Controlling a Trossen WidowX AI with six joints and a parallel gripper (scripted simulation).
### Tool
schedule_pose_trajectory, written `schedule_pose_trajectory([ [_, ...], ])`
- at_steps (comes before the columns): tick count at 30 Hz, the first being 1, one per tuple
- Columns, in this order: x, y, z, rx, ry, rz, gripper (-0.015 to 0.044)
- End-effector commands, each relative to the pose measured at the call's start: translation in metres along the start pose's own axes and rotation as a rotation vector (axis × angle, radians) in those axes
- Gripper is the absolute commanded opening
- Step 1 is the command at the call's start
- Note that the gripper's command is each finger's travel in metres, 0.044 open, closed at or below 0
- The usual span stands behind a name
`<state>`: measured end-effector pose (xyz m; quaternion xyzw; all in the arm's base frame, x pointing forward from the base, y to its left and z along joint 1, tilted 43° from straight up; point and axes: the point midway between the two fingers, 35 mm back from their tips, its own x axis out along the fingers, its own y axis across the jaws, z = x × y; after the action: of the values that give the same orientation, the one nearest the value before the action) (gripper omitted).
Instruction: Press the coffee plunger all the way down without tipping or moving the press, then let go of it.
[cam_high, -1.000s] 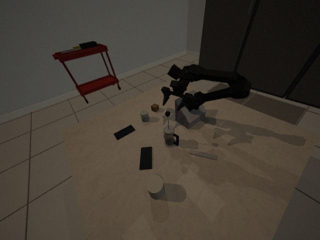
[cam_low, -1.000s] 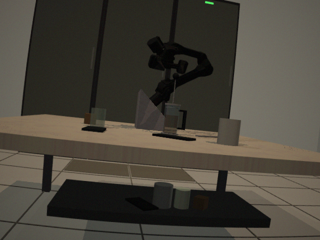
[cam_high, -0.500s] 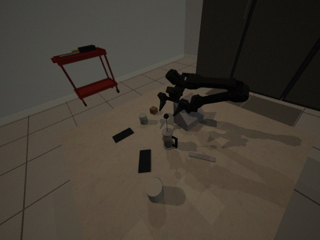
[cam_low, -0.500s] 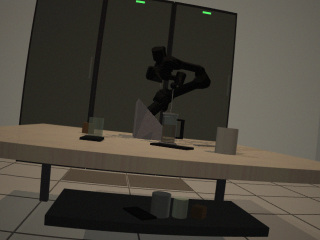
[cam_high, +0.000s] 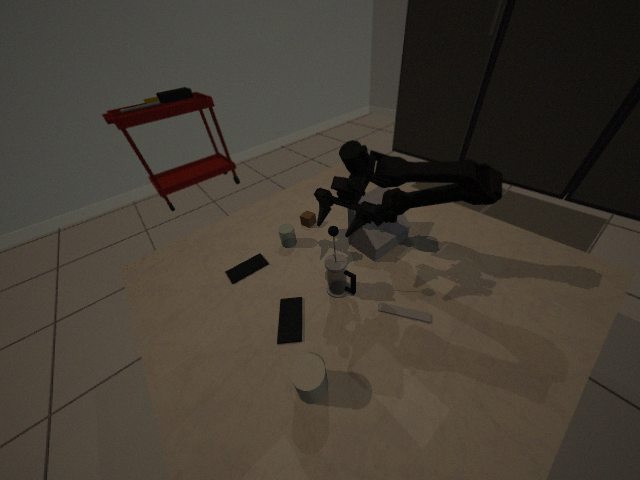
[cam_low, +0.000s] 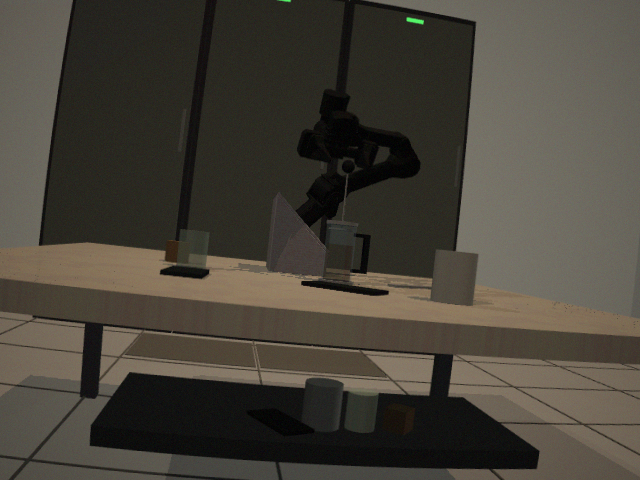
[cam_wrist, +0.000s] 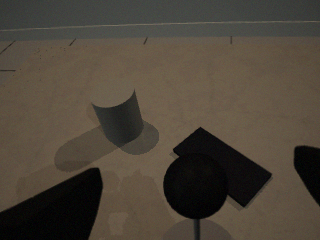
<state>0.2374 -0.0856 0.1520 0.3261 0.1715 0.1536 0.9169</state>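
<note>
The coffee press (cam_high: 337, 277) (cam_low: 339, 255) stands upright on the table, a clear glass body with a black handle. Its plunger is up: a thin rod (cam_high: 334, 249) (cam_low: 345, 198) rises high above the lid and bears a round black knob (cam_high: 333, 230) (cam_low: 348, 166) (cam_wrist: 195, 187). My gripper (cam_high: 333, 229) (cam_low: 339, 151) (cam_wrist: 195, 167) is wide open and empty, at about the knob's height. In the wrist view the knob shows in the gap between the two fingers, touching neither. How far it is from the fingertips in depth is hard to tell.
A grey wedge block (cam_high: 381, 240) (cam_low: 294, 250) stands behind the press. A light strip (cam_high: 404, 313) and a black slab (cam_high: 290, 320) (cam_low: 343, 287) (cam_wrist: 235, 172) lie near it. A white cylinder (cam_high: 310, 379) (cam_low: 454, 277) (cam_wrist: 120, 120), a greenish cylinder (cam_high: 287, 236), an orange cube (cam_high: 308, 219) and another black slab (cam_high: 247, 268) stand or lie farther off.
</note>
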Motion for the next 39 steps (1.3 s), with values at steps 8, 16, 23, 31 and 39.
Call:
schedule_pose_trajectory([
  [8, 0.002, 0.001, -0.003, 0.007, -0.003, 0.0, 0.023],
  [16, 0.002, 0.001, -0.003, 0.007, -0.003, 0.0, 0.0119],
  [23, 0.002, 0.001, -0.003, 0.007, -0.002, 0.0, 0.0119],
  [31, 0.009, -0.003, -0.011, 0.008, 0.008, -0.003, 0.0119],
  [39, 0.018, -0.008, -0.02, 0.008, 0.018, -0.007, 0.0119],
])
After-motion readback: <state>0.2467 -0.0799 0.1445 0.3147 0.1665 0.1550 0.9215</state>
